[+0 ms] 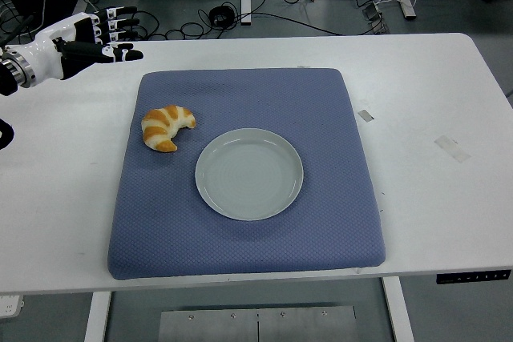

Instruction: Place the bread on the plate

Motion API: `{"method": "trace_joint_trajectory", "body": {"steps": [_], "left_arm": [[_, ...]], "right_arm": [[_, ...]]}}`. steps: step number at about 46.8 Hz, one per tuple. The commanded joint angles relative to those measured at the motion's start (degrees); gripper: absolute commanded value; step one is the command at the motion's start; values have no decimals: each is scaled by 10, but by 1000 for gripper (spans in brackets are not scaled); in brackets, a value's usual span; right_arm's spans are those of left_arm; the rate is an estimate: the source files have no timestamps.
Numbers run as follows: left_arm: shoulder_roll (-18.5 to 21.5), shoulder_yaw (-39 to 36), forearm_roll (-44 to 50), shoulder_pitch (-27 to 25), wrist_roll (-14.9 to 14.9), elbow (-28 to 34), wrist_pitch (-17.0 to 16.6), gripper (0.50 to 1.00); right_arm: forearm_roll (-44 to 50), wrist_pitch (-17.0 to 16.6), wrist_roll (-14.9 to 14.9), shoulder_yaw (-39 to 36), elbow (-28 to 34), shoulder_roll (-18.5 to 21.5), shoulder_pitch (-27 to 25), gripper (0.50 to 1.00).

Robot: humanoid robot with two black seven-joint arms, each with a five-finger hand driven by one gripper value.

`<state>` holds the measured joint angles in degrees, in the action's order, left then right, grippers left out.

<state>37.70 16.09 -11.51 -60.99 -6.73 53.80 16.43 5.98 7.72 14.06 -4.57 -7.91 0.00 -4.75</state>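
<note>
Bread (166,127): croissant, golden w/ pale stripes, lay on blue mat (321,110) just left of pale plate (249,174), not touching. Crescent curved, tips pointing right & down-right toward plate; long axis approx near-to-far. Plate empty, mat centre. Left hand (92,37) at far left over white table (417,94); fingers extended, holding nothing; arm cut off by edge.

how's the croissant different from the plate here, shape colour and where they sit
The croissant is curved, golden-brown and striped; the plate is round, plain pale grey. The croissant looks smaller than the plate and lies near the mat's left edge, while the plate sits near the middle. Both rest on the blue mat, apart from each other.
</note>
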Motion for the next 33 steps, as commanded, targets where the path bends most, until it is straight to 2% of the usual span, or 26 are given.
{"method": "trace_joint_trajectory", "body": {"steps": [1,33], "left_arm": [[0,0,0,0,0,0,0,974],[-1,-4,-1,0,-2,0,0,974]], "right_arm": [[0,0,0,0,0,0,0,1000],[0,0,0,0,0,0,0,1000]]}}
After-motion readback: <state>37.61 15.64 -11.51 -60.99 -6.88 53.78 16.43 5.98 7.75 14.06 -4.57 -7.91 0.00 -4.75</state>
